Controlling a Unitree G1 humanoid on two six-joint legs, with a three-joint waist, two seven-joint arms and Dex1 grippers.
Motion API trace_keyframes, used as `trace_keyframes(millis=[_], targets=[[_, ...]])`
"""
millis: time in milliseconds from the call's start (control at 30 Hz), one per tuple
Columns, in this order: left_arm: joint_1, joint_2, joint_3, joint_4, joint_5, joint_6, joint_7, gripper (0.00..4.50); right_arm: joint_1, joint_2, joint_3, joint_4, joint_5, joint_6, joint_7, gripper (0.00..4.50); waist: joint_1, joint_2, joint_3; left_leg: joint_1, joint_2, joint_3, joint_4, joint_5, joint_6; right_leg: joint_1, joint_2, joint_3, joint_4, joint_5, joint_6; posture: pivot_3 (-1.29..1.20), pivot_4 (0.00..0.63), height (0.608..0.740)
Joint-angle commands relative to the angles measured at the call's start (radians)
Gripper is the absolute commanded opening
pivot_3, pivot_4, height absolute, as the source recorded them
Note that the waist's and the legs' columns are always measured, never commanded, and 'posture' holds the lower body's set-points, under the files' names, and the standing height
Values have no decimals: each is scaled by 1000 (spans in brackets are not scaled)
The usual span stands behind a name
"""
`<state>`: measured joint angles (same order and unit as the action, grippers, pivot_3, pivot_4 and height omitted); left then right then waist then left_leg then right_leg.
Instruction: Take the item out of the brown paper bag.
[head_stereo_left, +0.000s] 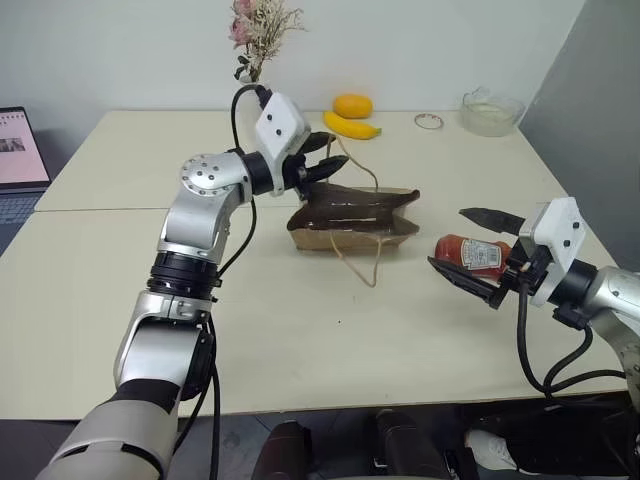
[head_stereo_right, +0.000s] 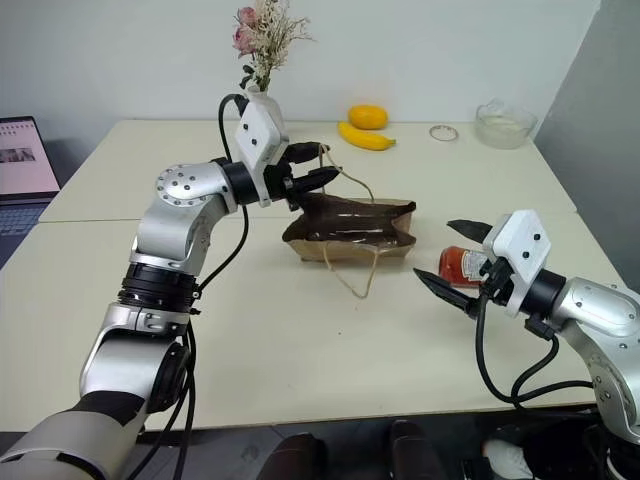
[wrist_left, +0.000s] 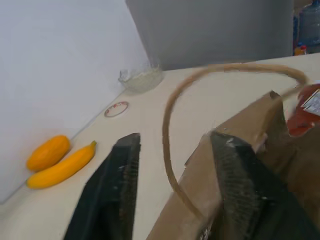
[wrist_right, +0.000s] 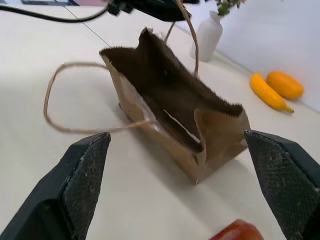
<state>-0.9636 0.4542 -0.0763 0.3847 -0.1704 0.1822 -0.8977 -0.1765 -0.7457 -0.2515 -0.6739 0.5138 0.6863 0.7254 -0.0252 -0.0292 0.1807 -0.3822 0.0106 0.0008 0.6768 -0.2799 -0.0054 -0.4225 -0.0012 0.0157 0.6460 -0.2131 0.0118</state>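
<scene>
Your bag (head_stereo_left: 352, 218) stands upright on the desk (head_stereo_left: 300, 330), mouth open upward, and the right wrist view looks straight into its dark interior. One loop handle (head_stereo_left: 365, 258) sticks out above the desk on the near side; the other arches up from the bag's far edge at your left tool (head_stereo_left: 322, 160). That tool sits above the bag with its fingers (wrist_left: 117, 195) parted; in the left wrist view one finger overlaps the bag's paper edge while the other stands clear of it, and the handle curves up between them. The tool has no hold on the paper. The bottle (head_stereo_left: 472, 255) is out of the bag, lying on its side on the desk to the bag's right. Your right tool (head_stereo_left: 478, 252) is spread wide with nothing gripped, one finger beyond the bottle and one on the near side. A banana (head_stereo_left: 351, 126) and an orange fruit (head_stereo_left: 353, 105) rest near the desk's far edge, beside a vase (head_stereo_right: 258, 100) of dried flowers, and a glass bowl (head_stereo_left: 491, 110) stands at the far right.
</scene>
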Motion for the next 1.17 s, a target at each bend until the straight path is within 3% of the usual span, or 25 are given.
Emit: trace_keyframes(millis=[33,133,167,367,533,600,767,967,1167], targets=[[-35,28,11,4,13,-17,-13,3417,-26,-24,16,-1,-5,-13,-5,4500,0,0,0,0,0,0,0,0,0,0,0,0,0,0,0,0,150,740],[-24,34,15,-5,26,-44,-2,4374,-46,-24,34,16,-5,-23,-4,4500,0,0,0,0,0,0,0,0,0,-1,0,0,0,0,0,0,150,740],[-18,33,23,-16,21,-42,5,4468,-53,-24,40,21,-5,-26,-4,4500,0,0,0,-1,0,0,0,0,0,-1,0,0,0,0,0,0,150,740],[62,52,69,-136,-28,18,13,4468,-77,15,56,55,-41,-104,-31,4500,-2,0,0,0,1,0,0,0,0,-1,0,1,0,0,0,0,150,740],[180,36,112,-267,-24,50,134,4468,-69,116,93,130,-113,-236,-92,4500,-2,0,0,0,1,-1,0,0,0,-1,0,1,1,0,0,0,150,740],[242,13,150,-364,-48,155,222,4468,-37,150,119,148,-165,-310,-111,4500,-1,0,0,0,1,-1,0,0,0,-1,0,1,1,0,0,0,150,740],[574,-46,193,-665,63,123,445,4468,11,306,186,211,-286,-442,-256,4500,-5,1,-1,0,1,1,-1,0,0,0,-5,4,0,0,0,0,150,740],[765,-127,223,-675,37,86,523,4468,69,331,265,246,-347,-522,-227,4500,10,0,-1,2,1,-3,0,0,0,0,-5,0,2,1,-1,0,150,740],[813,-134,209,-692,19,76,519,4468,62,343,256,252,-332,-525,-235,4500,13,0,-1,3,0,-2,0,0,0,2,-2,0,1,1,-1,0,150,740]])
